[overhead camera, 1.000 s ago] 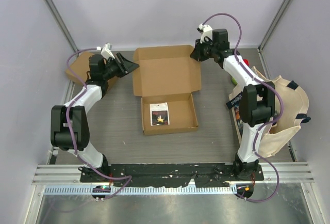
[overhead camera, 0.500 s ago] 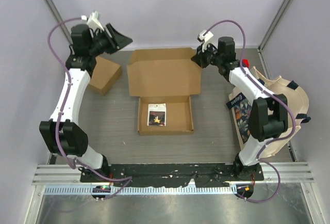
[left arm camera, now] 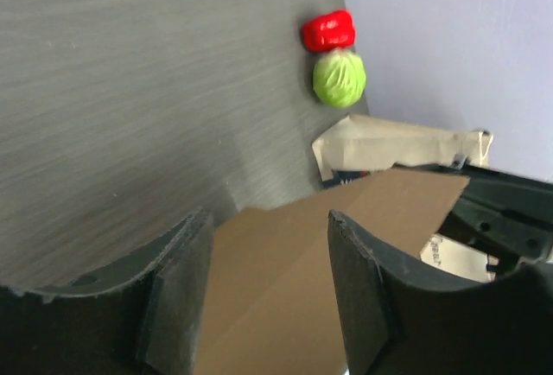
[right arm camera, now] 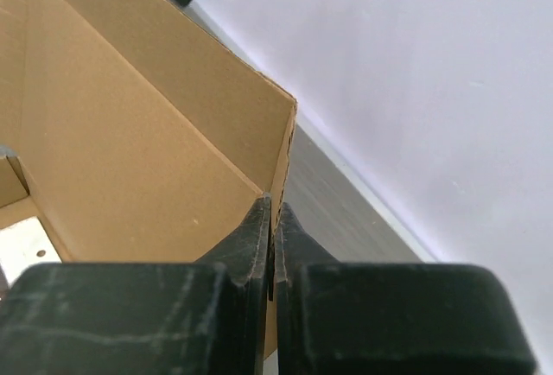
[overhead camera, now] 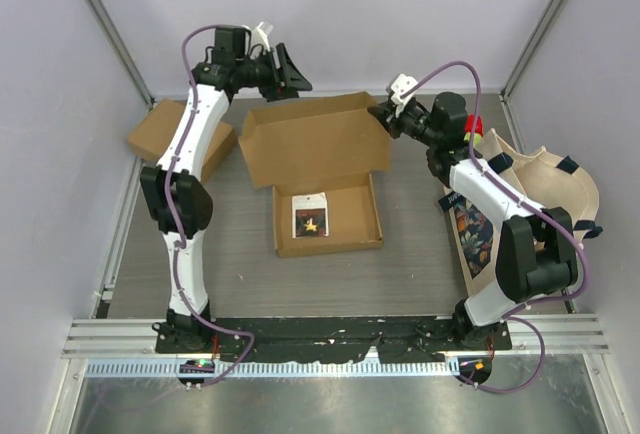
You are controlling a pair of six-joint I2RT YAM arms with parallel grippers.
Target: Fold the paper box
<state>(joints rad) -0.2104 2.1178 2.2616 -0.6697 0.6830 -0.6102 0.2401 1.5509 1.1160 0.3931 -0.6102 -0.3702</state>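
Grey table [overhead camera: 420, 254] — paper box [overhead camera: 352, 222] holds a card [overhead camera: 310, 220]; right end effector [right arm camera: 273, 211] pinches its lid [overhead camera: 320, 144], left end effector [left arm camera: 270, 219] gapes

No wording legible anywhere, white card with a dark picture and yellow star [overhead camera: 311, 219] lying in the open brown cardboard box [overhead camera: 362, 222], its print too small to read, white lettering on the dark blue illustrated cover [overhead camera: 472, 237] at the worktop's right side, tiny and partly hidden
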